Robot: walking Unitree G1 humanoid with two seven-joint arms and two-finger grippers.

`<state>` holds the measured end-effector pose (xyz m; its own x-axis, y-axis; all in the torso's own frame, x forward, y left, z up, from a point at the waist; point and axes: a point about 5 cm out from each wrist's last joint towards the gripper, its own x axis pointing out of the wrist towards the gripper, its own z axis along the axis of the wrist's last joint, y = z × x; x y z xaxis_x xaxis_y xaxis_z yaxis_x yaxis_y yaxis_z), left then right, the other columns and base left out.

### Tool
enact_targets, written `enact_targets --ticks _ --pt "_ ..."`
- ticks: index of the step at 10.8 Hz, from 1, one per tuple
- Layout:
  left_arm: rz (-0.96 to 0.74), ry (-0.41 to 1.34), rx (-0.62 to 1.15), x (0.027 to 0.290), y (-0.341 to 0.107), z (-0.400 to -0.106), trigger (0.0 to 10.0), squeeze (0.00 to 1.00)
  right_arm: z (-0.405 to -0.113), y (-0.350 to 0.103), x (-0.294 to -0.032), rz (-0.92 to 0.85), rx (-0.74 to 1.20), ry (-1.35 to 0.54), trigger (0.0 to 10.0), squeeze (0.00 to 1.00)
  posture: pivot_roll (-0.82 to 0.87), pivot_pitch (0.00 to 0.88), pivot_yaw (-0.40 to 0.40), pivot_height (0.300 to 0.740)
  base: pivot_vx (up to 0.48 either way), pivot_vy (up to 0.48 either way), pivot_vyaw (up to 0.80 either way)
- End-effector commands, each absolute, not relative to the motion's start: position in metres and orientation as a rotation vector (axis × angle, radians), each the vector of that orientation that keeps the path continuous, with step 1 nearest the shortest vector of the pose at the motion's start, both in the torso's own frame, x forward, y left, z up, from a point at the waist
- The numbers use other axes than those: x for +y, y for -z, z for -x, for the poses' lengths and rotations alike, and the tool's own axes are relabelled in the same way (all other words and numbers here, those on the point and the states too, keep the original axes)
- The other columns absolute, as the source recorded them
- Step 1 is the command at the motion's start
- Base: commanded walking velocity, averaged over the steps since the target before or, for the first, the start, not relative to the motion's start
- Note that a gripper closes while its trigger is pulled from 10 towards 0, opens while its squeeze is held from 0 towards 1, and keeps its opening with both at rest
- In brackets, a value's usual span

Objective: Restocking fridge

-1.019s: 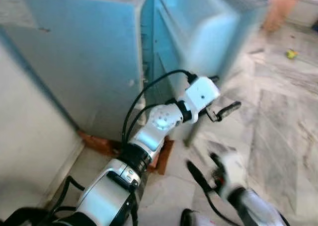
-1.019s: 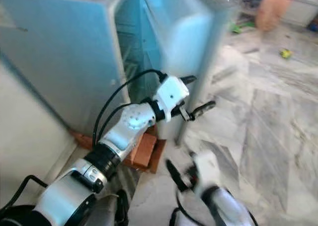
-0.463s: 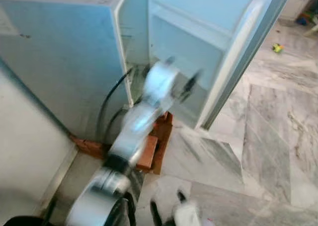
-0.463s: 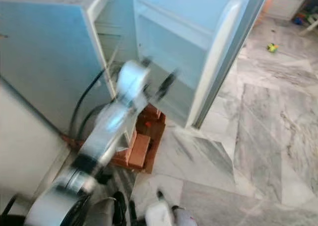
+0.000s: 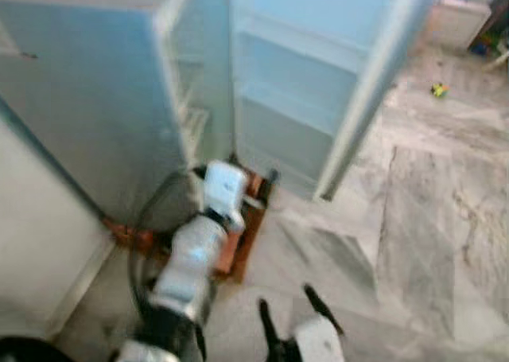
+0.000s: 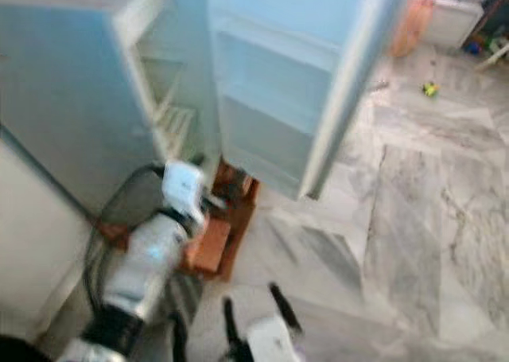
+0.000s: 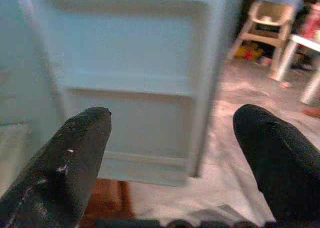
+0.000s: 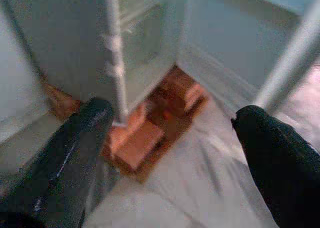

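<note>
While head views were blurred:
fridge (image 5: 103,99): pale blue, ahead, door (image 5: 318,75) swung wide, shelves bare.
left gripper (image 7: 175,138): jaws wide apart, empty, facing door's inner side.
right gripper (image 8: 170,138): low, jaws wide apart, empty, aimed at bricks (image 8: 145,138) under fridge.
unclear: fridge interior, mostly hidden.

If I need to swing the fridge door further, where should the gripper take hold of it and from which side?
Grip the fridge door on its free vertical edge, probably coming from the robot's right, the open floor side. That edge stands away from the cabinet, narrow enough to pinch, and farthest from the hinge. The left gripper is open, already facing the door's inner shelves.
</note>
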<state>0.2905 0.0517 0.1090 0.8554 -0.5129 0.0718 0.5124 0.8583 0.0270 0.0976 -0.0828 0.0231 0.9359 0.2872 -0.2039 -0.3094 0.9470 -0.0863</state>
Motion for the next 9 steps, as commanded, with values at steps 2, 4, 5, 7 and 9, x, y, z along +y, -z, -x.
enact_targets --ticks 2,4,5,7,9 --pt "-0.042 0.517 -0.074 0.060 -0.111 -0.291 10.0 0.00 -0.089 -0.027 -0.074 0.093 0.181 -0.315 10.0 0.00 -0.03 0.146 -0.005 0.740 0.302 -0.369 0.00" --pt "-0.068 0.451 -0.044 0.075 -0.111 -0.301 10.0 0.00 -0.091 -0.036 -0.089 0.157 0.155 -0.212 10.0 0.00 -0.03 0.153 -0.004 0.740 0.465 0.000 0.00" --pt "-0.085 0.393 -0.037 0.084 -0.112 -0.308 10.0 0.00 -0.082 -0.038 -0.103 0.205 0.153 -0.126 10.0 0.00 -0.03 0.156 -0.003 0.740 0.480 0.000 0.00" --pt "-0.122 0.257 -0.003 0.104 -0.109 -0.317 10.0 0.00 -0.071 -0.047 -0.121 0.231 0.126 -0.041 10.0 0.00 -0.05 0.160 0.009 0.740 0.480 0.000 0.00" --pt "-0.164 0.171 0.022 0.121 -0.107 -0.325 10.0 0.00 -0.110 -0.076 -0.146 0.249 -0.003 0.026 10.0 0.00 -0.06 0.158 0.026 0.740 0.480 0.000 0.00"
